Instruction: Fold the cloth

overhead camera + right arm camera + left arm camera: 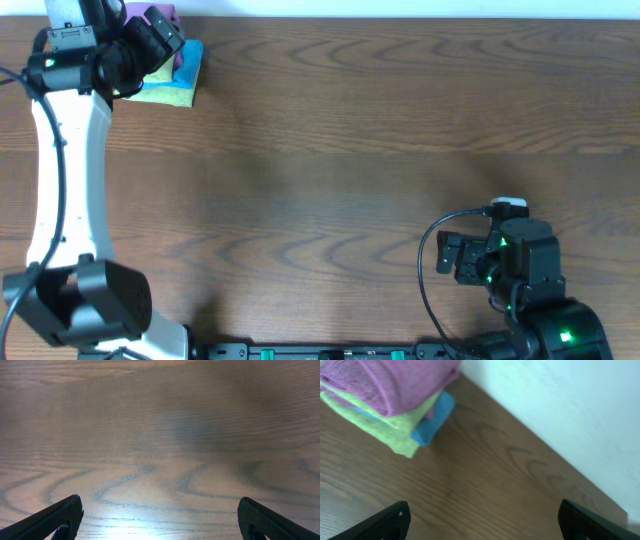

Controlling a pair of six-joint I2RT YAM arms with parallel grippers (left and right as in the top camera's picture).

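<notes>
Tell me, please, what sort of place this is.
Probably a robotics lab bench: a left arm and a right arm at a wood-grain table, a plain pale wall behind, and a purple cloth atop a small stack.
</notes>
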